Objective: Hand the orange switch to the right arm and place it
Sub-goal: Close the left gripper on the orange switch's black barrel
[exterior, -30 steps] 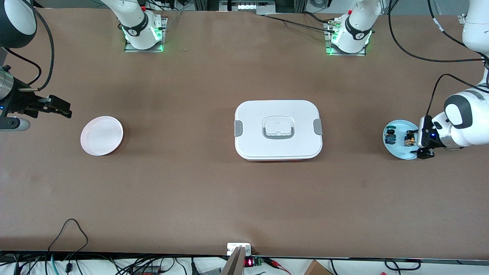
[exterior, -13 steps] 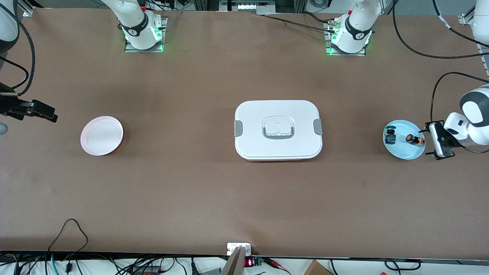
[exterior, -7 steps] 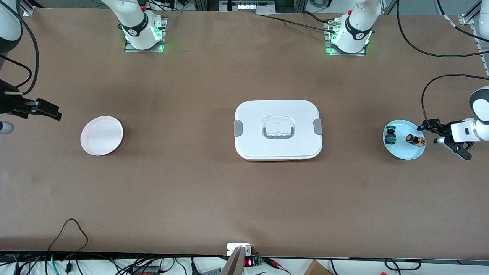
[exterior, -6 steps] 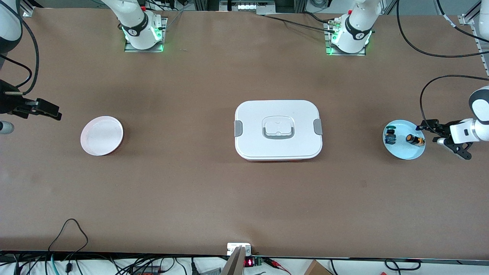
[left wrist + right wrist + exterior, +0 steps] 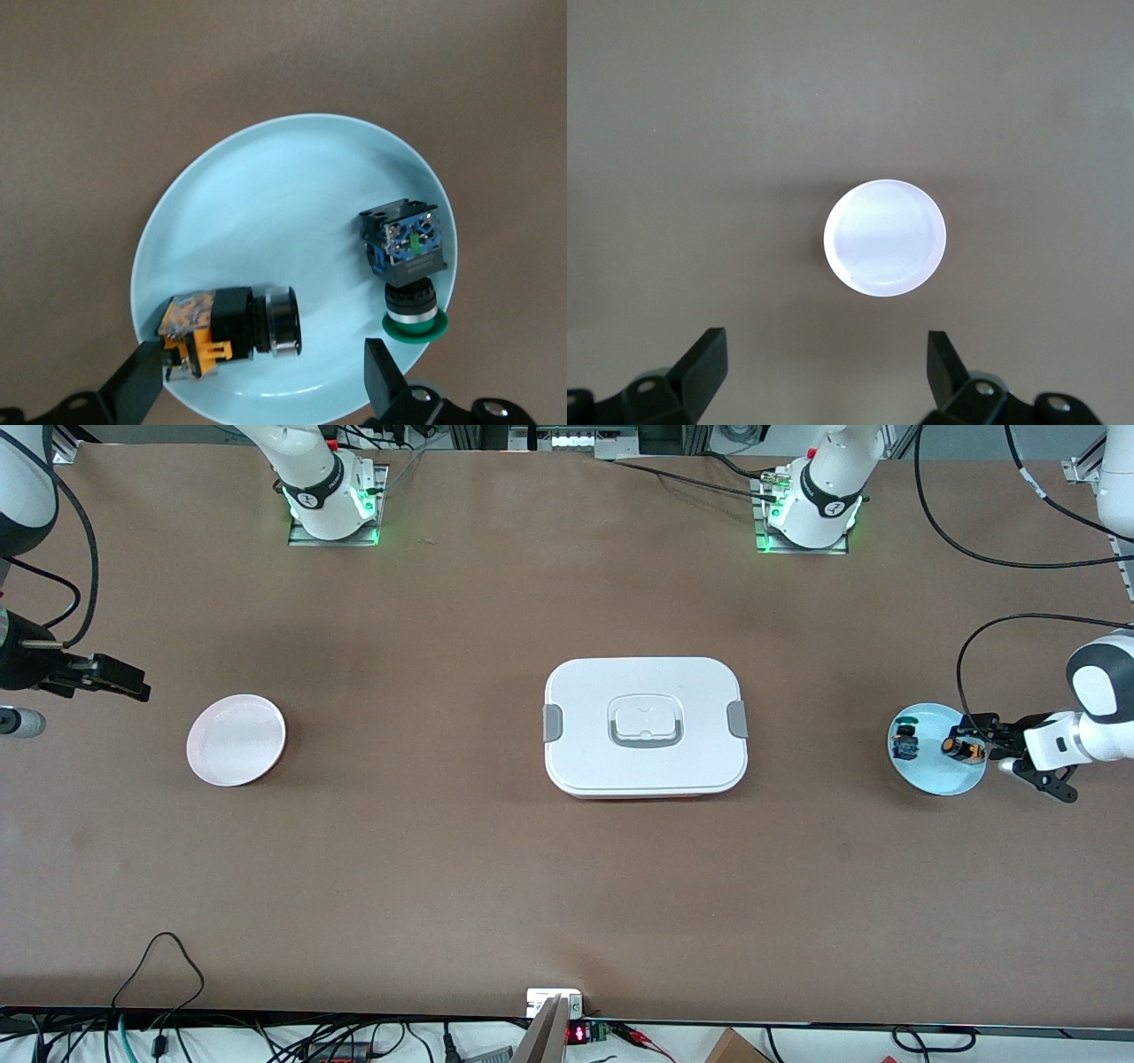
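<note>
Nearest the front camera among the pieces I care about is the blue plate [image 5: 939, 779] at the left arm's end of the table. The orange switch [image 5: 226, 329] lies on its side on that plate, close to the rim, black cap pointing toward the plate's middle. The blue switch [image 5: 406, 257] sits on the same plate, apart from the orange one, green cap at the rim.

My left gripper [image 5: 1010, 757] hangs low at the plate's edge, released, jaws spread wide, nothing held. In the left wrist view one finger [image 5: 137, 385] is right at the orange end of the switch, possibly touching; the other finger [image 5: 383, 379] stands well off, near the green cap.

Risks from here, as I judge them:
- Switch sits off-centre between the jaws. Closing now would likely push it across the plate, not pinch it.
- It lies on a round cap, so a nudge could roll it.
- The wide finger could clip the blue switch.
- Pressing down at the rim could tip the plate.

Lidded white box [image 5: 645, 724] mid-table, untouched.

Right gripper [image 5: 113, 677] waits, released and empty, over bare table beside the white plate [image 5: 884, 237], which holds nothing.
</note>
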